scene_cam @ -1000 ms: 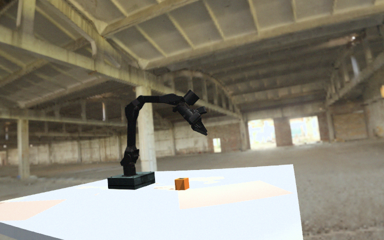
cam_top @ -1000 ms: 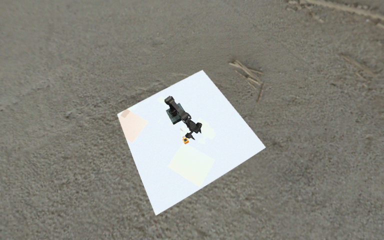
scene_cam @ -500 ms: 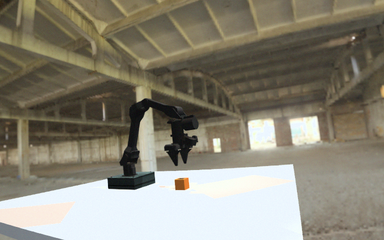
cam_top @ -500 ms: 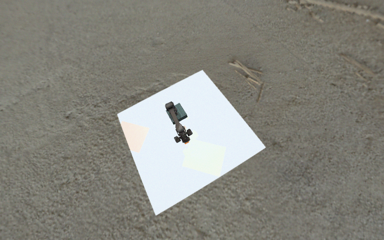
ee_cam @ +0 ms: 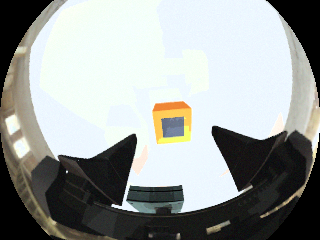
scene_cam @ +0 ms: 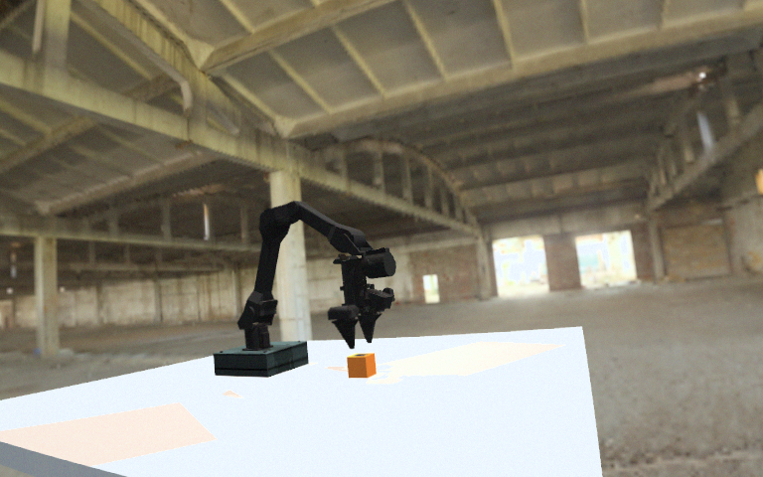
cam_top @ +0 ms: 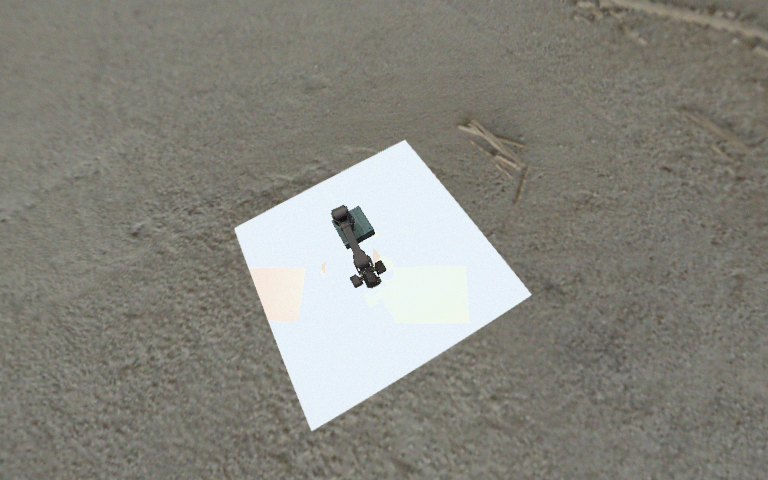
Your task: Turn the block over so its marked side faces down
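Above the block [scene_cam: 361, 365], the tool [scene_cam: 357, 335] hangs open.

Pale peach patches [scene_cam: 106, 432] tint the white table [scene_cam: 450, 438] near its left corner. Sticks [cam_top: 498, 150] lie on the sandy ground [cam_top: 141, 113] beyond the far corner.

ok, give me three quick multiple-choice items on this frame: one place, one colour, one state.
1. Where is the small orange cube?
A. on the white table top, below the fingers
B. on the arm's dark base
C. between closed fingers

2. What colour is the mark on its upper face?
A. red
B. grey-blue
C. white

3. The black gripper is:
A. shut on the cube
B. shut, holding nothing
C. open, holding nothing

A: exterior view shows it resting below the tips.
B: wrist view shows a grey-blue square.
C: fingers stand apart, above the cube.
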Tool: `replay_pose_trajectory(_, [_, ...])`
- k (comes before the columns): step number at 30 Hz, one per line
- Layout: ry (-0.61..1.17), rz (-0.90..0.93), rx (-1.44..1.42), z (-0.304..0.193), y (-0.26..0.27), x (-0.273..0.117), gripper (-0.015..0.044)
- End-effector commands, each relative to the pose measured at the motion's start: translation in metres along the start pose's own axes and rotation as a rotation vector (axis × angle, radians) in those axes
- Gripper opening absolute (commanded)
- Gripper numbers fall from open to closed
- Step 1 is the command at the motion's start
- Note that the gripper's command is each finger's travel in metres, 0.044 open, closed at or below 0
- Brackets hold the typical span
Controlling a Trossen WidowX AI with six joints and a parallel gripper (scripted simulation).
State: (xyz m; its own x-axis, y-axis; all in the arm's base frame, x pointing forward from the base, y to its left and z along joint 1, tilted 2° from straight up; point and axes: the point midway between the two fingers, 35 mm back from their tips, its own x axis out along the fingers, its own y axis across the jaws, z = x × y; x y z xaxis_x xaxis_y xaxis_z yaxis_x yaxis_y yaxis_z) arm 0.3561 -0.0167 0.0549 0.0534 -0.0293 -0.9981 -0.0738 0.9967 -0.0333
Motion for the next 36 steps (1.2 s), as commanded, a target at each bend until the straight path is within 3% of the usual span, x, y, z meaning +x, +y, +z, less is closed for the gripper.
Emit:
replay_pose_trajectory(1, [0.014,-0.001,0.005,-0.003,0.0,0.007,0.044])
replay_pose_trajectory(27, [0.014,-0.001,0.005,-0.003,0.0,0.043,0.044])
replay_pose_trajectory(36, [0.014,-0.001,0.005,-0.003,0.0,0.043,0.0223])
